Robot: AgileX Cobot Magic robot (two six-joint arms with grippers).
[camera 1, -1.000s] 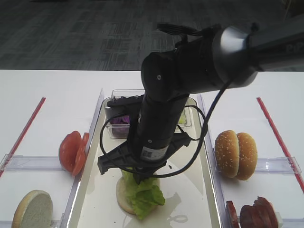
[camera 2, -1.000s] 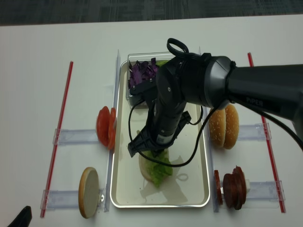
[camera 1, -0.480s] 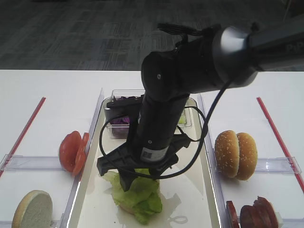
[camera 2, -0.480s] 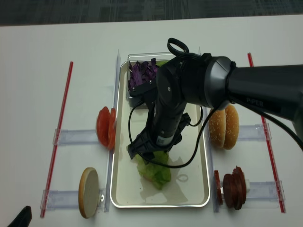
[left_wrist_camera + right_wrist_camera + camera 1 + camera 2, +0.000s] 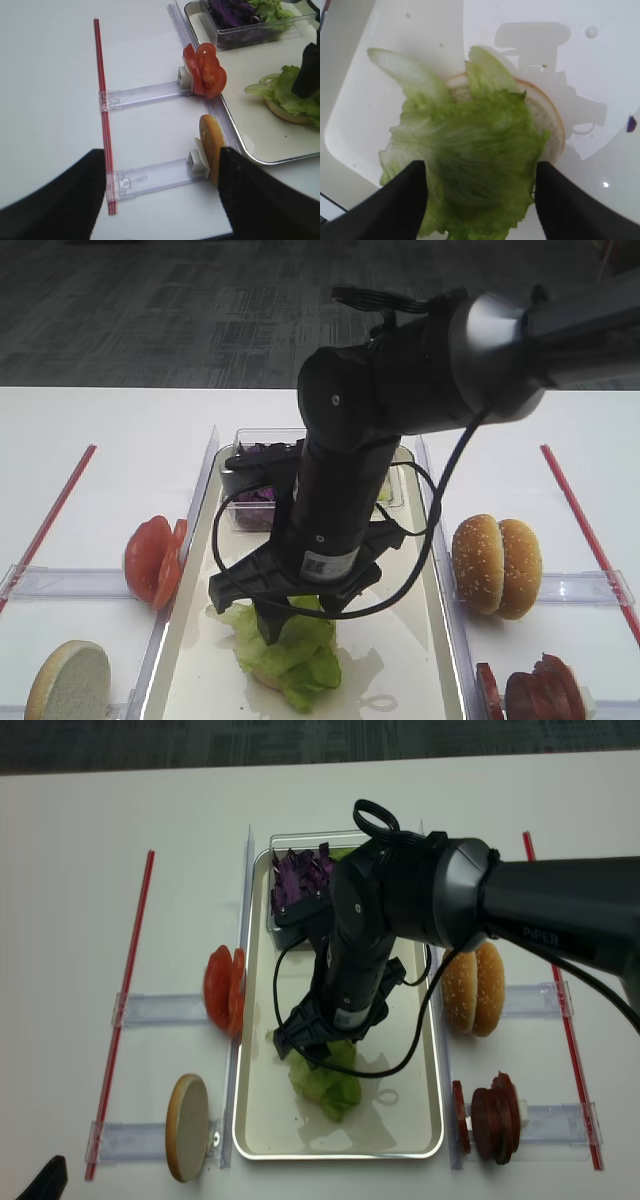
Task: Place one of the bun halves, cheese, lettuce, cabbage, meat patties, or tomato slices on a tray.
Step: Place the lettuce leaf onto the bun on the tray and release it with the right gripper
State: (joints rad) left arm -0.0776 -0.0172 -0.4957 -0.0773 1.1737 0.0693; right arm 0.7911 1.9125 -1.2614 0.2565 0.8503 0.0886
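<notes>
A ruffled green lettuce [image 5: 470,155] leaf lies loose on a bun half [image 5: 547,125] in the cream tray [image 5: 410,1120]. My right gripper [image 5: 480,165] hovers just above the lettuce [image 5: 285,645], open, its fingers on either side and nothing between them. My left gripper [image 5: 160,155] is open over the bare table at the front left, empty. Tomato slices [image 5: 222,990] and another bun half [image 5: 187,1125] stand in holders left of the tray. Sesame bun halves [image 5: 472,987] and meat patties [image 5: 492,1117] stand on its right. Purple cabbage [image 5: 298,872] fills a tub. Cheese is out of view.
The clear tub [image 5: 250,475] sits at the tray's far end, with more green leaves beside the cabbage. Red strips [image 5: 125,1010] run down both table sides. Clear plastic holder rails [image 5: 145,92] lie flat left of the tray. The right arm's cable loops over the tray.
The right gripper went from shut on the lettuce to open. The leaf dropped and spread over the bun half, and the gripper has lifted slightly.
</notes>
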